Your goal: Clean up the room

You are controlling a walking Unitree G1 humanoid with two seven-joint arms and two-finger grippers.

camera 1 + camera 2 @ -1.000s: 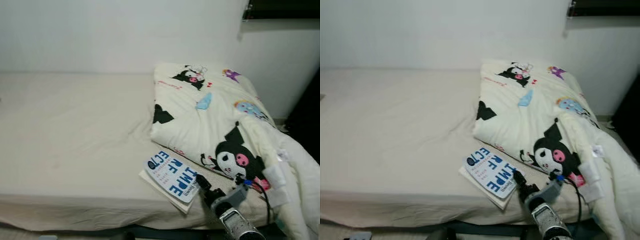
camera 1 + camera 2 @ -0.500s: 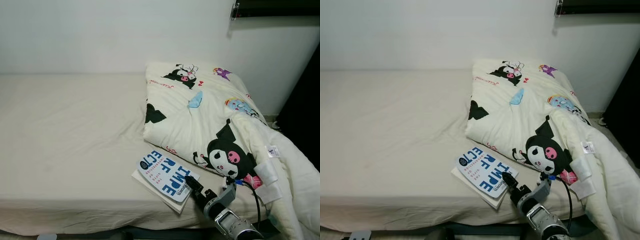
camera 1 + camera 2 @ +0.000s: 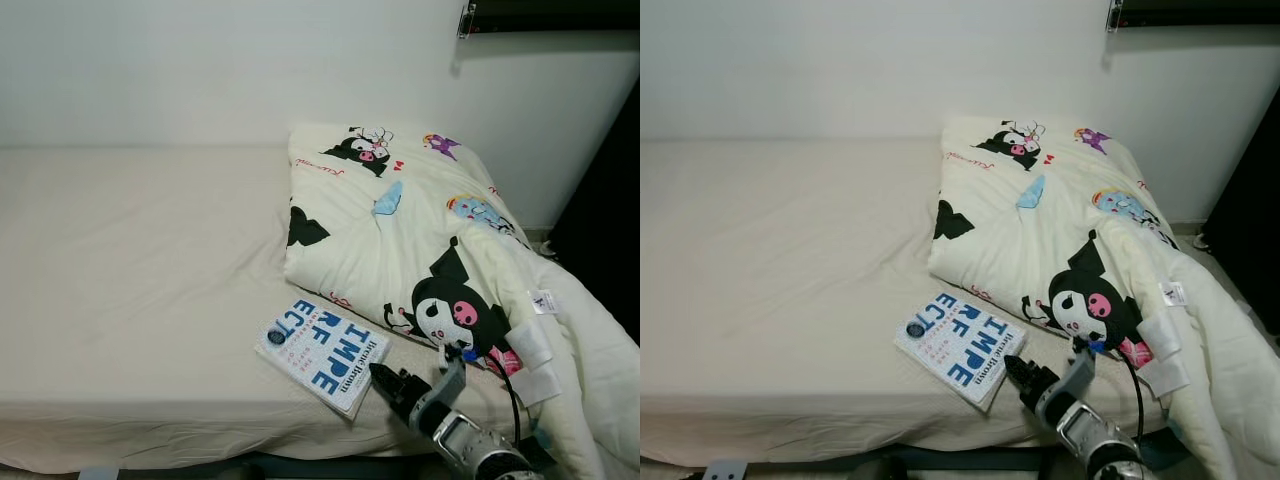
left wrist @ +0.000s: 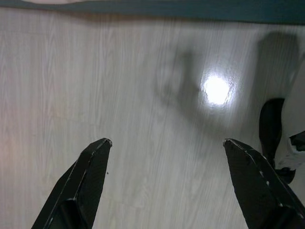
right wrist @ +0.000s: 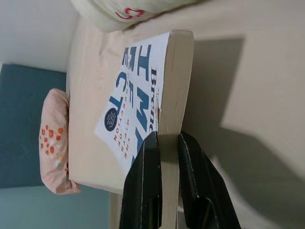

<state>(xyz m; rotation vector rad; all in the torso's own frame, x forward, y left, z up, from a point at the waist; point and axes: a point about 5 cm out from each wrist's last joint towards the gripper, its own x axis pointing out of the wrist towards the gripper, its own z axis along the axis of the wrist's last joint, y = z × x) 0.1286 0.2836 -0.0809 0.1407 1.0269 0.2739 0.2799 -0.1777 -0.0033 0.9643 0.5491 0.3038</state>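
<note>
A white book (image 3: pixel 320 355) with big blue letters lies near the front edge of the beige bed (image 3: pixel 130 260), just left of the folded comforter. My right gripper (image 3: pixel 381 377) reaches in from the lower right and meets the book's right corner. In the right wrist view its fingers (image 5: pixel 151 157) sit close together astride the book's (image 5: pixel 138 95) page edge, one on the cover side and one on the underside. My left gripper (image 4: pixel 167 143) hangs open over pale wooden floor with nothing between its fingers.
A cream comforter (image 3: pixel 400 220) printed with cartoon characters covers the right end of the bed and spills over its corner. A dark piece of furniture (image 3: pixel 610 200) stands at the far right. A peach pillow (image 5: pixel 52 138) lies beyond the book. A black object (image 4: pixel 271 133) rests on the floor.
The camera has shifted, so the whole scene sits further left. The book now lies flatter and turned a little, with its loose underside no longer showing. My right gripper stays at its corner.
</note>
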